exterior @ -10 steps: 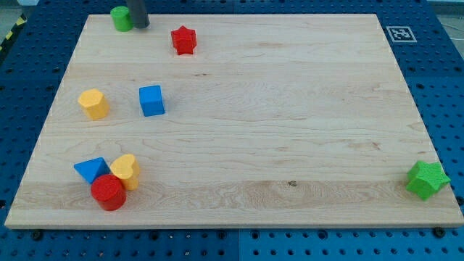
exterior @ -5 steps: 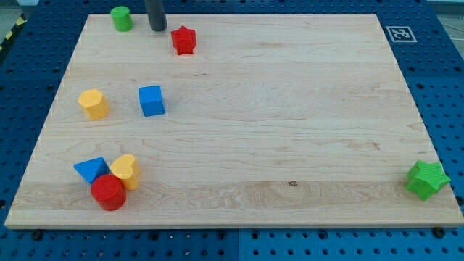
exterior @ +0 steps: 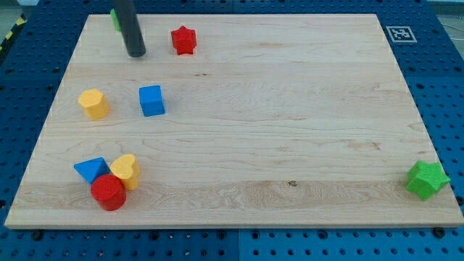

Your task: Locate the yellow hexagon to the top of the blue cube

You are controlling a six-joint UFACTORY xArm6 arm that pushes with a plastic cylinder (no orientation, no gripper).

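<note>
Since the earlier frame my tip (exterior: 135, 54) came down-left off the top edge — no gripper fitted — yellow hexagon (exterior: 93, 104) lies lower-left, left of the blue cube (exterior: 151, 100).

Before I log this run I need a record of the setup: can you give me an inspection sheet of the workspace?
Surface: wooden board, lying flat on a blue pegboard table.
Job's things: yellow hexagon at the view's left of the blue cube, apart from it.
Clutter: red star; green block mostly hidden behind the rod; blue triangle, yellow heart and red cylinder huddled together; green star.
Grippers: none; my tip is beyond the blue cube, touching no block.
Cables: nothing seen.
Surroundings: marker tag at the board's corner.
</note>
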